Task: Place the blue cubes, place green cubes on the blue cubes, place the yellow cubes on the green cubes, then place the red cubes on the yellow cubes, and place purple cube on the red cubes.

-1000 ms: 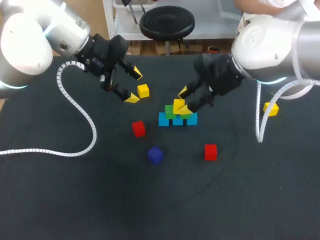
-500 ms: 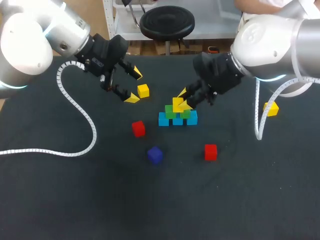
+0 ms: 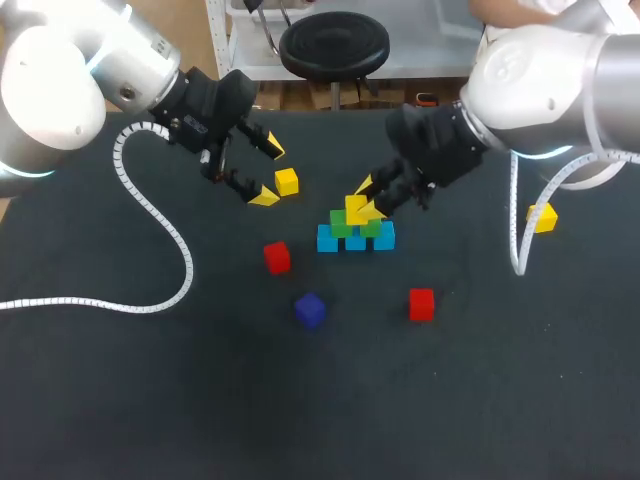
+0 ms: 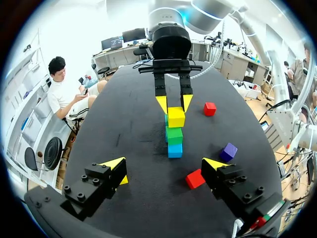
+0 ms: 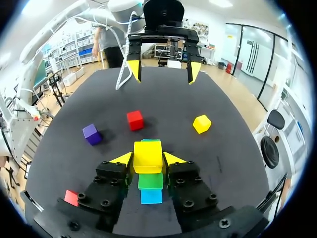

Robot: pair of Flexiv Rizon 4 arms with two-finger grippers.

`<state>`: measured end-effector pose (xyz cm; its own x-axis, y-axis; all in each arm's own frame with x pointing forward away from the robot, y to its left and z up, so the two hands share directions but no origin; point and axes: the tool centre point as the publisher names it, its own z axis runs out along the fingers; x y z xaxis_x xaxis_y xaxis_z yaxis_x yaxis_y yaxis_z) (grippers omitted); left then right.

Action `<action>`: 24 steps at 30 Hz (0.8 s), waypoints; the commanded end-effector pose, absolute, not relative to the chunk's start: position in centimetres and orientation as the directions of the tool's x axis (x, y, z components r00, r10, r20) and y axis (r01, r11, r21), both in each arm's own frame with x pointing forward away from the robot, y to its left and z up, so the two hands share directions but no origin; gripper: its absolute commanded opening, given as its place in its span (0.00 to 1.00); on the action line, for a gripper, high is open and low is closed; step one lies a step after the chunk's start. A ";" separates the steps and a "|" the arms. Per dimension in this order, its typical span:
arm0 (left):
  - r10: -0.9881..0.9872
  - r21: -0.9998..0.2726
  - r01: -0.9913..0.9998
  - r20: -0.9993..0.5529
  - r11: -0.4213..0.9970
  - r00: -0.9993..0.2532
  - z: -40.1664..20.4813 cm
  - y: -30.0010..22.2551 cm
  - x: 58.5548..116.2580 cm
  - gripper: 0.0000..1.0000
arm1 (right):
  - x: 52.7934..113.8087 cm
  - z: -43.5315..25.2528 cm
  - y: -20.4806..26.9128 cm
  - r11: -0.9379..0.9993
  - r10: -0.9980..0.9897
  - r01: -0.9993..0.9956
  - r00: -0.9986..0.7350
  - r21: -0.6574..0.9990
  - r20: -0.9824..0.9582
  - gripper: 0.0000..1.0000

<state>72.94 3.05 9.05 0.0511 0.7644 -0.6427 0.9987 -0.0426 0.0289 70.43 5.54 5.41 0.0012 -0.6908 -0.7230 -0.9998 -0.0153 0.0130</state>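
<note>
Your black desk [image 3: 150,400] fills the head view, and both arms come in over its far half. The left arm [image 3: 60,90] enters from the far left corner, the right arm [image 3: 550,80] from the far right.

The left fingers [image 3: 264,197] stand wide apart and hold nothing. They hang above the desk, left of the stack.

The right fingers [image 3: 366,186] are clamped on the held yellow cube [image 3: 356,210], one yellow tip pressed to each side of it. Your right wrist view shows that same cube [image 5: 147,153] squarely between the tips.

The stack sits near the middle of the desk. Three blue cubes [image 3: 327,239] lie in a row, with small gaps between them. Two green cubes [image 3: 340,222] rest on top of them, and the held yellow cube sits on the green layer.

A loose yellow cube [image 3: 287,181] lies just beside the left fingers. Another yellow cube [image 3: 541,217] lies well apart, by the right arm's cable. One red cube [image 3: 277,257] lies near the stack's left end, and the other red cube [image 3: 421,304] lies nearer you on the right. The purple cube [image 3: 310,309] lies between the two red ones, on the near side.
</note>
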 end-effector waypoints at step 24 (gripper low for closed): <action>0.765 0.029 0.999 -0.642 -0.044 0.052 9.0 3.1 73.0 1.00 | 70.9 5.5 5.7 -0.031 -0.707 -1.000 0.021 0.002 -0.707 0.00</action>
<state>72.94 3.05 9.05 0.0512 0.7644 -0.6427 0.9987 -0.0426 0.0289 71.02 5.65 5.53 0.0209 -0.7069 -0.7070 -0.9994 -0.0331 0.0035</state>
